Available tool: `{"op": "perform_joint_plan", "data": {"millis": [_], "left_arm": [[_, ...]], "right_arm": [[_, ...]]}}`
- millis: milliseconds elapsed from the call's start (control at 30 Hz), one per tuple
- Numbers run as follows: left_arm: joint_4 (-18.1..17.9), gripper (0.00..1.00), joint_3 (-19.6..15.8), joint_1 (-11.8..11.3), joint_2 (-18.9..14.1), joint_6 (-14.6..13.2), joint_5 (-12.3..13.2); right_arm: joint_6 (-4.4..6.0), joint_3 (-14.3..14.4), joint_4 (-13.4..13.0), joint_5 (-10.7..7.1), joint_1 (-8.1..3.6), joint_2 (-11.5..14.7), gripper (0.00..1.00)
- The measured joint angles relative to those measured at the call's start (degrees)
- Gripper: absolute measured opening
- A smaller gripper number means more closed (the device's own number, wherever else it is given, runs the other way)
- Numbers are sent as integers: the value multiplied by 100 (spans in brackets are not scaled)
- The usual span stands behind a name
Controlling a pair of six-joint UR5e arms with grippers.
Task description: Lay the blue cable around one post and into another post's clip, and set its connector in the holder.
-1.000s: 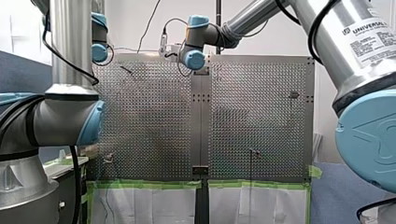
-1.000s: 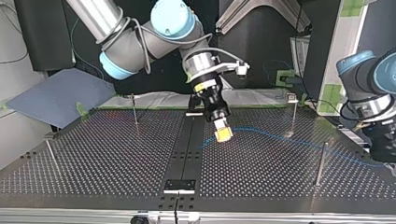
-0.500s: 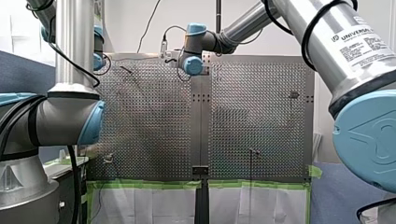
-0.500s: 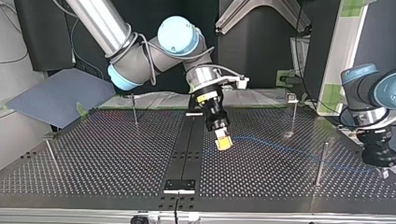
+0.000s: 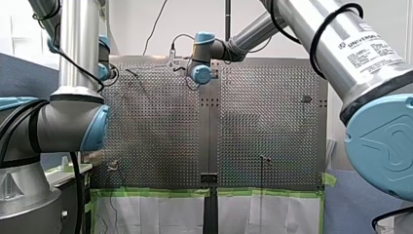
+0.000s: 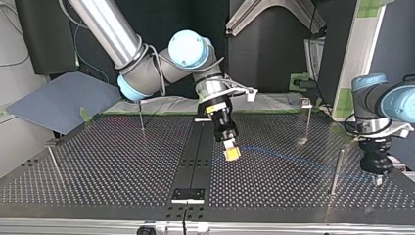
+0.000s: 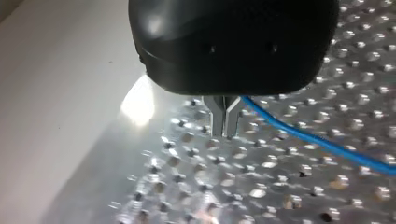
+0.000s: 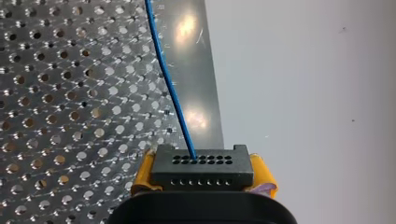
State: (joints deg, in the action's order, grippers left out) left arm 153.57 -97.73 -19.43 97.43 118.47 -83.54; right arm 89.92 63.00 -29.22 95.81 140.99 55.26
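Yellow pads [image 8: 141, 173] on my right gripper [image 6: 231, 152] are clamped on either side of a black connector [image 8: 201, 165], a small block with rows of round holes across its face. The blue cable [image 8: 168, 84] leaves one of those holes and runs straight ahead of the gripper over the perforated table [image 8: 56, 93], close beside a bare metal strip. In the top view this gripper hangs tilted just above the table near its dark centre strip, and the cable [image 6: 288, 157] trails from it as a faint blue line toward the view's right. It passes on the camera's side of a thin post with a clip on top [image 6: 307, 117] and reaches a plainer post [image 6: 335, 171]; which side of that post it takes is too faint to tell. Beyond that post my left gripper [image 6: 376, 180] points straight down at the table's right-hand margin. In the left wrist view its narrow metal fingers [image 7: 218, 116] are pressed together with no gap, tips just above the holes, and the cable [image 7: 317, 142] emerges right at them and slants away across the table, so it appears pinched between them. Two more thin posts [image 6: 141, 115] [image 6: 55, 164] stand well apart on the top view's left half, away from the cable, and a small black plate [image 6: 188, 194] sits on the centre strip near the camera's edge. The front view shows mostly arm links, with both grippers hidden at the table's far end.
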Motion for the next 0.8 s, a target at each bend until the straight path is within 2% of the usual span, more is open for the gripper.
{"op": "perform_joint_plan", "data": {"millis": [200, 467, 600, 800], "left_arm": [[44, 5, 0, 89, 251, -76, 24], [88, 5, -92, 211, 321, -63, -55], [71, 5, -236, 300, 322, -77, -70], [62, 5, -367, 408, 323, -65, -84]], "right_arm": [[-7, 0, 118, 102, -25, -16, 0], [-27, 52, 430, 258, -43, -28, 0], [-40, 187, 407, 298, -47, -33, 0], [-26, 446, 201, 314, -55, -42, 0]]}}
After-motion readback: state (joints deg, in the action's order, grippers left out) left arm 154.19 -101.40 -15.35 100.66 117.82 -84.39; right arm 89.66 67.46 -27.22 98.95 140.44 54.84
